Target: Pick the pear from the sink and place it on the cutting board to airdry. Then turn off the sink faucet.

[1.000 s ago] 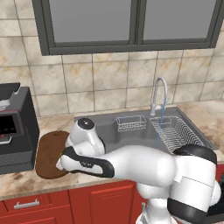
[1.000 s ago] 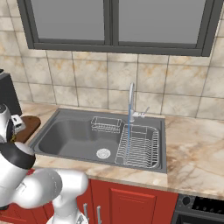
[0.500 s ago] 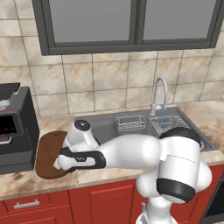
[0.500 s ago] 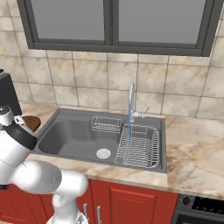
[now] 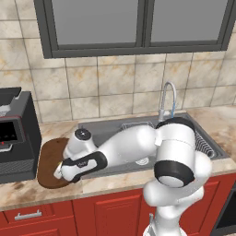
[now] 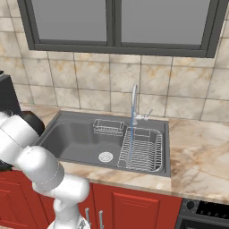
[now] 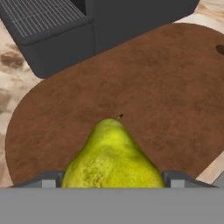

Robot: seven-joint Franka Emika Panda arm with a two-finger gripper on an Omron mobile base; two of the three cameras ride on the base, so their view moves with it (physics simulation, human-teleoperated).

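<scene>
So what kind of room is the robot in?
It's a kitchen, a computer-made one. You can tell from the sink with its faucet running, the red cabinets under the stone counter, and the pear in the pincer over a cutting board.

The arm has folded in tighter at lower centre of the left base view, and the gripper (image 5: pixel 59 171) has dropped toward the cutting board's (image 5: pixel 46 159) front edge.

Stretched low and far to the left, end effector (image 5: pixel 60 170) pointing down, fingers closed at either side of a pear (image 7: pixel 113 158).
</scene>
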